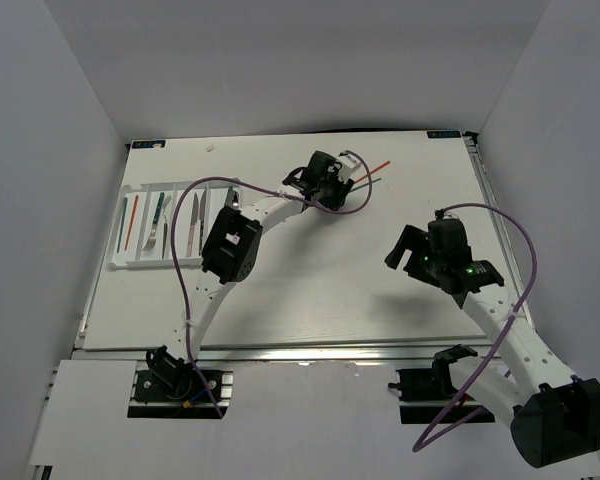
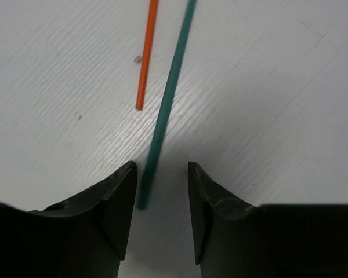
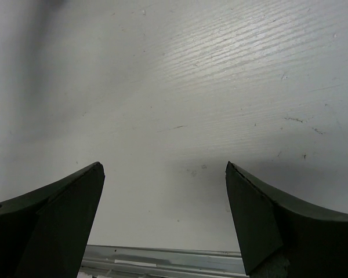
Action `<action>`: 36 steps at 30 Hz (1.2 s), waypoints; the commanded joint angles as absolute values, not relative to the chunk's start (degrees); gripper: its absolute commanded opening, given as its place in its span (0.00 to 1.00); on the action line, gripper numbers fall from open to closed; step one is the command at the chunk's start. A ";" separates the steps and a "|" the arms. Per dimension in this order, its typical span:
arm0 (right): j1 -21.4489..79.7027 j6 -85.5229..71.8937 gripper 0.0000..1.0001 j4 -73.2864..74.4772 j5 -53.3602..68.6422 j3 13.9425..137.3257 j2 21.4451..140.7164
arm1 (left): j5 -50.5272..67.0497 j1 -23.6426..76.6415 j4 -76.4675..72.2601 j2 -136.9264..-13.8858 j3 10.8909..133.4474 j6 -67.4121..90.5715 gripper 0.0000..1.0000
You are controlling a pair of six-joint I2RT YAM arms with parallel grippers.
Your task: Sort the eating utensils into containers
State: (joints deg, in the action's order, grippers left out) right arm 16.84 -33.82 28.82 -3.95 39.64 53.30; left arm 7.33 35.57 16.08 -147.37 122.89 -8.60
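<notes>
- You have a white bench [image 1: 310,290] with a fine wood-grain texture, closed in by plain white walls [image 1: 40,150] on the left, right and far sides.
- A metal rail [image 1: 310,353] runs along the bench's near edge, and both arm bases are bolted just below it.
- The white tray [image 1: 140,264] lies at the far left of the bench. Its slots hold a red stick [image 1: 126,222], a teal stick [image 1: 137,214], a teal-handled piece [image 1: 159,212] and metal cutlery [image 1: 192,230]. The overhead view does not show which kind of cutlery.
- Two loose pieces lie side by side at the far centre of the bench, well apart from the tray: the red chopstick [image 2: 146,55] and the teal chopstick [image 2: 169,92].
- Your left arm [image 1: 230,245] is stretched far forward and bent to the right, with its wrist low over those two pieces.
- The left claw [image 2: 161,211] is spread. The near end of the teal chopstick sits in the gap, close to the left finger and not pinched. The red chopstick lies just outside the gap.
- Your right arm [image 1: 500,320] angles up and to the left over the right half of the bench.
- The right claw [image 3: 165,214] is spread wide over bare bench and holds nothing.
</notes>
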 commanded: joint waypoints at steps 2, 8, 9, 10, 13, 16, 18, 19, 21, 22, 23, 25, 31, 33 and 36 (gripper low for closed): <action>16.61 -32.61 0.89 27.51 -2.81 42.89 51.86 | 10.01 36.21 20.12 -150.64 124.27 -9.67 0.42; 16.61 -32.43 0.89 29.35 -3.78 45.79 50.45 | 14.41 37.35 23.20 -147.84 120.16 -10.37 0.12; 16.61 -32.52 0.89 29.44 -3.69 46.14 50.36 | 14.50 38.22 23.38 -146.96 117.28 -11.15 0.04; 16.61 -32.52 0.89 29.53 -3.60 46.49 50.10 | 14.76 38.67 23.55 -145.04 115.85 -11.68 0.00; 16.61 -32.78 0.89 29.53 -3.08 47.02 49.83 | 16.51 40.78 23.82 -141.69 110.32 -12.74 0.00; 16.61 -32.87 0.89 29.53 -2.64 47.90 49.92 | 18.01 41.57 18.13 -133.97 101.39 -10.12 0.00; 16.61 -32.96 0.89 29.71 -2.46 48.51 49.92 | 16.45 41.57 11.21 -125.98 96.09 -6.96 0.00; 16.61 -33.05 0.89 29.79 -2.37 48.69 49.75 | 15.39 41.49 9.42 -123.16 91.28 -6.33 0.00; 16.61 -32.96 0.89 29.88 -2.37 48.95 49.57 | 11.44 41.22 5.65 -115.28 87.21 -4.67 0.00; 16.61 -32.87 0.89 29.80 -2.37 48.96 49.31 | 10.64 40.96 5.10 -112.96 85.62 -4.14 0.00; 16.61 -32.87 0.89 29.79 -2.46 48.96 49.22 | 9.94 40.52 4.31 -110.42 82.56 -3.70 0.00; 16.61 -32.78 0.89 29.97 -2.29 49.04 48.96 | 7.83 38.68 3.17 -103.99 79.82 -2.46 0.00; 16.52 -32.61 0.89 29.53 -0.53 49.57 49.04 | -1.18 26.47 10.36 -92.40 74.80 -2.02 0.00; 16.61 -32.35 0.89 29.36 -0.53 49.48 49.04 | -6.39 20.52 13.17 -89.57 72.53 -4.55 0.00; 16.61 -31.91 0.89 28.66 -0.01 48.61 48.52 | -13.16 11.82 16.25 -85.53 68.67 -12.09 0.00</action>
State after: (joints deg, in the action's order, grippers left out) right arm 16.84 -33.30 30.04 -1.23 47.13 49.82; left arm -3.38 18.31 9.32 -88.64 73.12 -5.52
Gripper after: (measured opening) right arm 0.894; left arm 0.039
